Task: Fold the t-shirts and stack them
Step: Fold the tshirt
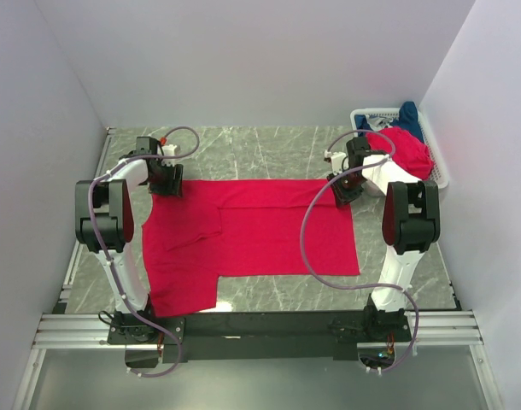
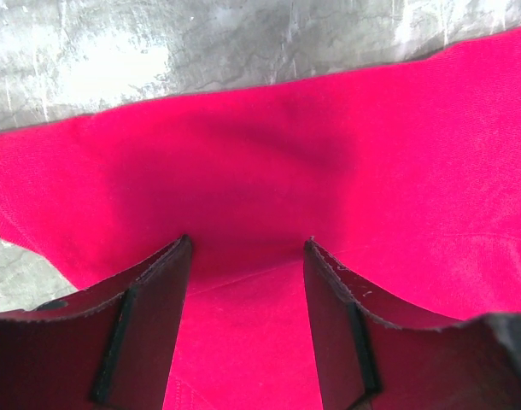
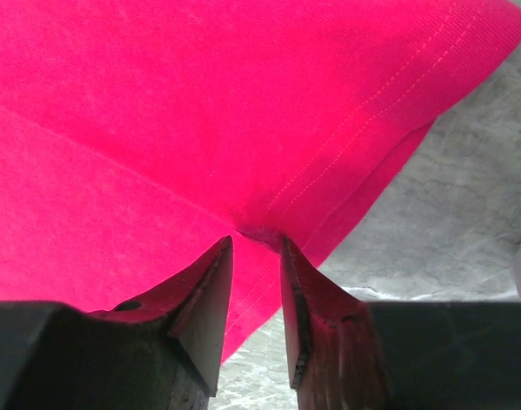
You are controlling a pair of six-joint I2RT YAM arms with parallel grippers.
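Cloth fills the middle of the top view: a bright red cloth t-shirt [image 1: 260, 239] lies spread on the grey marble-patterned table [image 1: 269, 145], with one sleeve reaching toward the lower left of the frame. At the shirt's upper left corner sits the left gripper [image 1: 165, 181]. In its wrist view the black fingers stand well apart with red cloth dipping between them, so nothing is clamped there yet. At the upper right corner the right gripper [image 1: 344, 190] has its fingers drawn nearly together on the stitched hem, and the cloth puckers at their tips. The step in hand looks like taking both top corners, to fold the upper edge down toward the bottom of the frame. To do it well, the left fingers should close on the full thickness of the edge before anything rises. Then both arms should lift together, level, with the edge taut between them. A lift from the right alone would likely drag the shirt askew. In the upper right corner a white plastic mesh basket [image 1: 363, 115] holds a second red t-shirt [image 1: 406, 147] and a dark blue t-shirt [image 1: 408, 115], both unfolded and waiting.
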